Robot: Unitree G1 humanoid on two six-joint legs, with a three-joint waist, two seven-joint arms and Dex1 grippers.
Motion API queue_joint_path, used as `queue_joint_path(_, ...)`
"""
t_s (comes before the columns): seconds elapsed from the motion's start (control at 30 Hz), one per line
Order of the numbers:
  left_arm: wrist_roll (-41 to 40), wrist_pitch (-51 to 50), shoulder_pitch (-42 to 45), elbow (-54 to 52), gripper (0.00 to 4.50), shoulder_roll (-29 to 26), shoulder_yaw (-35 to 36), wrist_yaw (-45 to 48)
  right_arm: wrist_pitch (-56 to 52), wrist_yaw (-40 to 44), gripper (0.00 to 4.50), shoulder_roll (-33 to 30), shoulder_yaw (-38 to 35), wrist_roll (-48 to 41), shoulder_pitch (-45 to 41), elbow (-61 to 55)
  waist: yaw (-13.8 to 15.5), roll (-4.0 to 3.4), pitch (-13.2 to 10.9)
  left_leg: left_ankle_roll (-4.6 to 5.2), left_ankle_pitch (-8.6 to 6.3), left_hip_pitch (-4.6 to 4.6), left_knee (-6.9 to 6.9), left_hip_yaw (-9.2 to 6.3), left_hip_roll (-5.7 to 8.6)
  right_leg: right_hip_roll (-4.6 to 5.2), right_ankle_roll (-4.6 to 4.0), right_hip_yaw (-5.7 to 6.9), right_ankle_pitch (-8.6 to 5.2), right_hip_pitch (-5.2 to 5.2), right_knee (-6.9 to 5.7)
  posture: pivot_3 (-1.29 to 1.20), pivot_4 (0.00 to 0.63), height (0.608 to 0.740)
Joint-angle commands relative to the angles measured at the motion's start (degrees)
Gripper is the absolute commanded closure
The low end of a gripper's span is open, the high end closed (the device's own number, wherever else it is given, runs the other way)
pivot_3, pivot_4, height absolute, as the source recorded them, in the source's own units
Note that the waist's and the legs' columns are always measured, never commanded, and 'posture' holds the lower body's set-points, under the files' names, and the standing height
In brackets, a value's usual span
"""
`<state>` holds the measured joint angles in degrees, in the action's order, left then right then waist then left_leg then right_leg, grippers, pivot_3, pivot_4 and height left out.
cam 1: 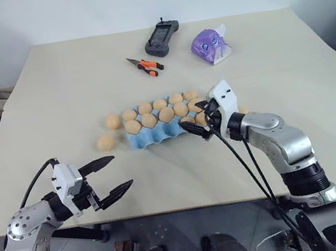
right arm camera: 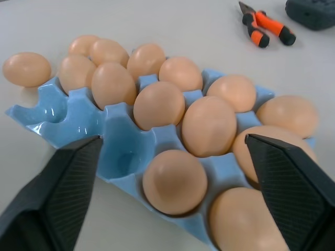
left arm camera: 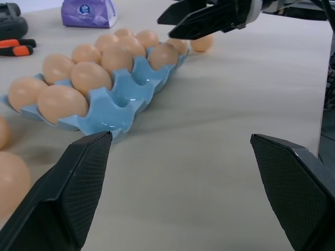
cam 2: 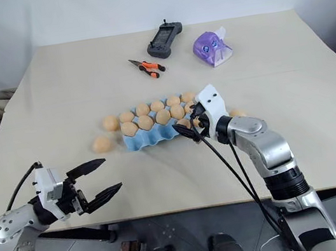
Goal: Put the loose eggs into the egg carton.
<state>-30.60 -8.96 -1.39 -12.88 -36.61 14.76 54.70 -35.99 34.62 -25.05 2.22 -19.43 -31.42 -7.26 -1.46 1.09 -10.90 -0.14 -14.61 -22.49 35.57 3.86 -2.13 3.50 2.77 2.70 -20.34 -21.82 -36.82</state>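
With the right end effector [cam 1: 197, 120] spread wide and empty over the filled light blue moulded egg carton [cam 1: 157, 135], and the left end effector [cam 1: 113, 176] open and empty over the bare table, a careless sweep risked knocking seated smooth tan eggs [right arm camera: 209, 125] loose.

I see my left gripper [left arm camera: 178, 193] with its two black textured fingers [left arm camera: 68, 193] spread wide above the beige table [left arm camera: 209, 125]. Ahead sits the light blue moulded egg carton [left arm camera: 123, 97], most cups filled with matte tan-orange eggs [left arm camera: 89, 77], near cups empty. Loose eggs lie beside it [left arm camera: 10, 180] and past its far end [left arm camera: 201, 43]. The right gripper [left arm camera: 201, 21] hovers over the carton's far end. Purple box [left arm camera: 89, 13] and orange-handled pliers [left arm camera: 15, 46] lie beyond.
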Motion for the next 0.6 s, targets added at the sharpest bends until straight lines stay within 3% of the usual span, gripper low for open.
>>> queue_joint_path(0.03, -2.3, -1.2, 1.7, -0.2, 0.00, -0.3, 0.4, 1.2, 14.1, 8.9, 0.03, -6.6, -11.1, -2.6, 10.5, -6.3, 1.0, 0.00, 0.0, 0.02, -0.01, -0.05, -0.01, -0.03, 0.02, 0.01, 0.00, 0.04, 0.00, 0.02, 0.08, 0.00, 0.150, 0.740)
queue_joint_path(0.2, -3.0, -2.3, 4.9, 2.4, 0.00, -0.8, 0.5, 2.7, 22.9, 12.4, 0.03, -12.0, -22.8, -3.6, 23.9, -5.9, 1.1, 0.00, 0.0, 0.07, -0.10, -0.03, -0.04, 0.03, 0.06, -0.01, 0.05, 0.04, 0.02, 0.15, 0.36, 0.00, 0.150, 0.740)
queue_joint_path(0.37, -2.2, -2.7, 7.7, 5.5, 0.00, -1.4, -0.1, 4.5, 28.9, 13.7, 0.03, -12.8, -31.2, -3.6, 34.4, -2.5, 0.3, 0.00, 0.0, 0.02, 0.01, 0.22, -0.04, 0.03, 0.05, -0.06, 0.04, 0.00, 0.01, 0.25, 0.05, 0.00, 0.150, 0.740)
queue_joint_path(0.6, -1.8, -2.7, 9.0, 6.7, 0.00, -1.6, -0.4, 5.4, 32.2, 14.0, 0.03, -12.2, -28.8, -3.2, 37.3, -0.9, -0.5, 0.00, 0.0, -0.02, 0.17, 0.42, -0.02, 0.11, 0.05, -0.05, 0.02, -0.16, 0.03, 0.29, -0.22, 0.00, 0.150, 0.740)
